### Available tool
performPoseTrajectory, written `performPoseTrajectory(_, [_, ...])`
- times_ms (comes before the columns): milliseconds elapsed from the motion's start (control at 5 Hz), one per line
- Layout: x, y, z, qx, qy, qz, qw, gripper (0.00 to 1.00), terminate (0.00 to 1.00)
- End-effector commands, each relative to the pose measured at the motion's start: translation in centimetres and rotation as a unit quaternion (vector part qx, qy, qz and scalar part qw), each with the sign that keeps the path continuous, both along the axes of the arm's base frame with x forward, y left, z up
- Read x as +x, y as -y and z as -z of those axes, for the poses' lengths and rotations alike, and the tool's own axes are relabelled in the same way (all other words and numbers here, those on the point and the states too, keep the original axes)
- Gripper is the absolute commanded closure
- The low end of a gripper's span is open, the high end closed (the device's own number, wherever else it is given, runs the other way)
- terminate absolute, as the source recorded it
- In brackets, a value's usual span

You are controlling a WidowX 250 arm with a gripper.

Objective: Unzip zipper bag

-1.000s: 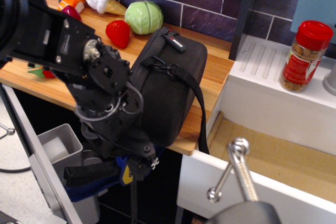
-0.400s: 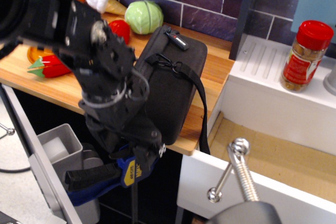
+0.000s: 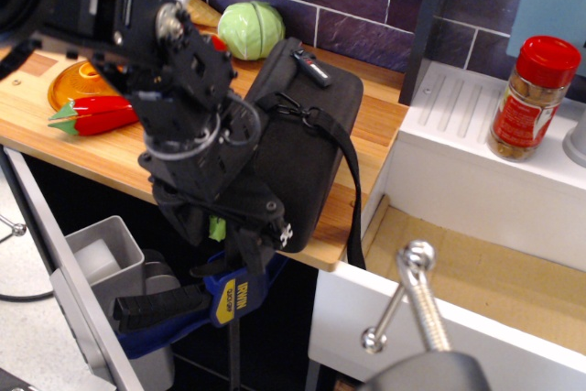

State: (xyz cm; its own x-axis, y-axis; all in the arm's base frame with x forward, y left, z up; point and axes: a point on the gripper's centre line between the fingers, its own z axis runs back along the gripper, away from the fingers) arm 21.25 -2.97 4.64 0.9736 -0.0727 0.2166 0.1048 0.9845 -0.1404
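Note:
The black zipper bag (image 3: 307, 139) lies on the wooden counter (image 3: 110, 157), its front end at the counter's edge. Its strap (image 3: 341, 157) hangs over the front and the red-white label (image 3: 309, 66) is at the far end. A bit of the lime-green pull tab (image 3: 216, 226) shows at the bag's front left corner, under my wrist. My black gripper (image 3: 275, 231) points down at that front corner, just right of the tab. Its fingers read as one dark mass against the bag. I cannot tell whether they hold anything.
A green toy cabbage (image 3: 250, 29), a red toy pepper (image 3: 96, 114) and an orange plate (image 3: 78, 84) lie behind and left. A spice jar (image 3: 533, 96) stands on the white sink unit (image 3: 458, 148). A blue clamp (image 3: 229, 299) and a grey bin (image 3: 101, 258) sit below the counter edge.
My arm has moved up and back, from below the counter edge to the bag's front left corner. The green pull tab has come into view. The bag has barely moved.

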Motion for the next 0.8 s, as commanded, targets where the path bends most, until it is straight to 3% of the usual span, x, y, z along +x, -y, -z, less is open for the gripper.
performPoseTrajectory(0, [3.1, -0.1, -4.1, -0.029, 0.046, -0.002, 0.9985, 1.0, 0.0])
performPoseTrajectory(400, [7.2, 1.0, -11.2, -0.101, 0.039, -0.063, 0.9922, 1.0, 0.0])
performPoseTrajectory(600, [9.1, 1.2, -13.7, -0.127, 0.054, -0.087, 0.9866, 1.0, 0.0])
